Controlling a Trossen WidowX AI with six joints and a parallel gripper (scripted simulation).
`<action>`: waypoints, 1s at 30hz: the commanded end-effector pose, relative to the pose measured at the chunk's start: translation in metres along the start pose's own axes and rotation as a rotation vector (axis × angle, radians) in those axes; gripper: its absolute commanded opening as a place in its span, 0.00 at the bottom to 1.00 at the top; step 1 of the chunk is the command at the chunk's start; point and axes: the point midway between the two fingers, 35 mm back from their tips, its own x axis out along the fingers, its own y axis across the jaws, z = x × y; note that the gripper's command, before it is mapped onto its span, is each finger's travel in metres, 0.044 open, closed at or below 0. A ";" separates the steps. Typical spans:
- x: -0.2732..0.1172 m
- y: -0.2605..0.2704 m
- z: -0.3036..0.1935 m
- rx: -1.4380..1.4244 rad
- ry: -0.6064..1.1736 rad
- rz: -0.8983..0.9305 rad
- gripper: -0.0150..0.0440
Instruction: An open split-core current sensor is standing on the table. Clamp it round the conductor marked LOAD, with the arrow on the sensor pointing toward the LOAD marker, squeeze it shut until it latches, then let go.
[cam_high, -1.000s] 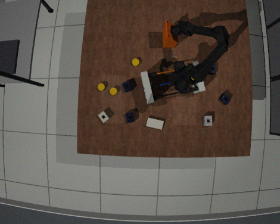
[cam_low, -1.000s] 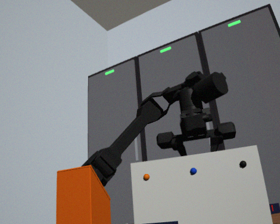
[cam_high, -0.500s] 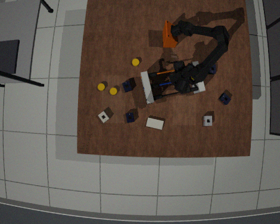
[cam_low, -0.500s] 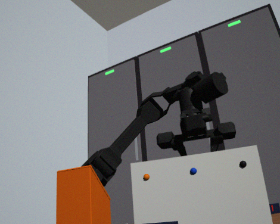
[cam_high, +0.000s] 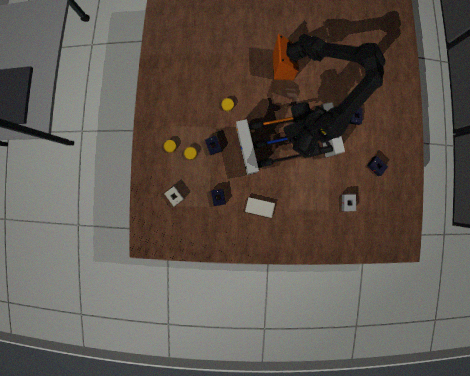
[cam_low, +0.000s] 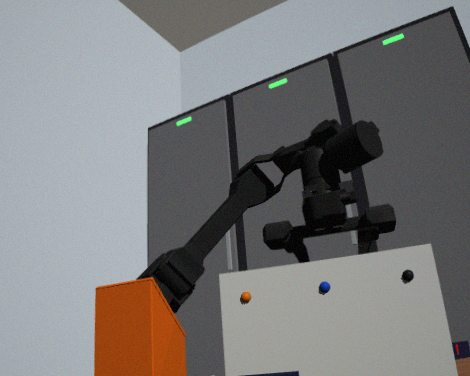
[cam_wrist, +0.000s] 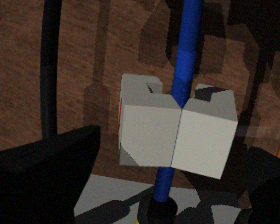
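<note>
A white split-core sensor (cam_wrist: 178, 135) sits open over the blue conductor (cam_wrist: 188, 35) (cam_high: 275, 141), its two halves meeting at a seam. My gripper (cam_wrist: 176, 147) (cam_high: 300, 137) (cam_low: 334, 247) is open, with a dark finger on each side of the sensor and a gap to it. The arm hides the sensor in the top view. An orange conductor (cam_high: 277, 120) and a black conductor (cam_high: 280, 160) (cam_wrist: 53, 53) run parallel to the blue one between two white end plates (cam_high: 247, 146) (cam_low: 330, 325).
Three yellow cylinders (cam_high: 228, 104) (cam_high: 170, 145) (cam_high: 190, 152), dark blue blocks (cam_high: 213, 145) (cam_high: 218, 196) (cam_high: 378, 164), white blocks (cam_high: 174, 195) (cam_high: 349, 202) and a flat white block (cam_high: 260, 206) lie around the rig. The arm's orange base (cam_high: 285, 59) (cam_low: 135, 330) stands at the back.
</note>
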 end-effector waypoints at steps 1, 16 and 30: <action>0.000 0.000 0.000 -0.001 0.001 -0.002 1.00; 0.036 0.000 -0.001 0.002 0.007 -0.032 1.00; 0.052 0.000 -0.001 0.002 0.007 -0.031 1.00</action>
